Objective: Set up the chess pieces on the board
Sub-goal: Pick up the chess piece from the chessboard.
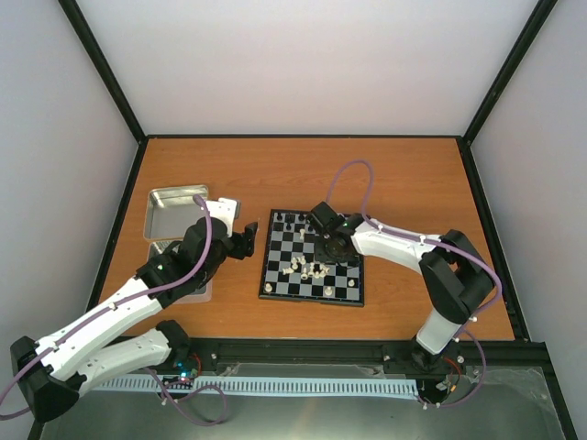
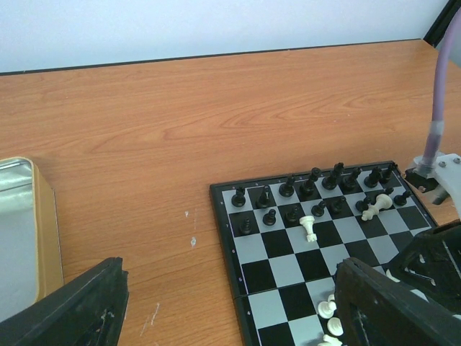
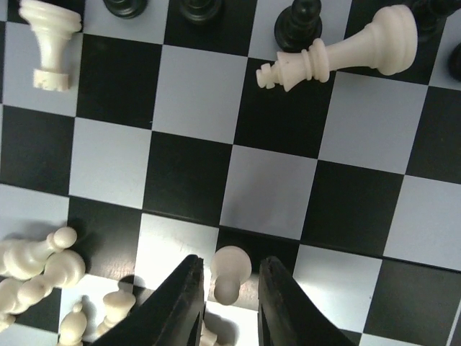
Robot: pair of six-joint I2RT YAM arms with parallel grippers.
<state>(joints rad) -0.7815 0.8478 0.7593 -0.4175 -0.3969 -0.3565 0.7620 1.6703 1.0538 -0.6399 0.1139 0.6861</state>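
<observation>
Roughly halfway, I'd say. The black pieces (image 2: 310,189) stand in two rows along the far edge of the board (image 1: 341,284). The white pieces (image 1: 310,269) are mostly a jumble mid-board, and a tall white piece (image 3: 338,52) lies tipped over by the black rows.

The right gripper (image 3: 230,285) has its jaws narrow around a white pawn (image 3: 233,263) mid-board; can't tell if it's actually pinching. The left gripper (image 1: 246,240) hangs wide open and empty, just left of the board.

No brands or writing I can read.

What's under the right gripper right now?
A cream pawn sits between the right gripper's fingers on the board. Whether they pinch it is unclear; the fingers cover the squares beneath.
</observation>
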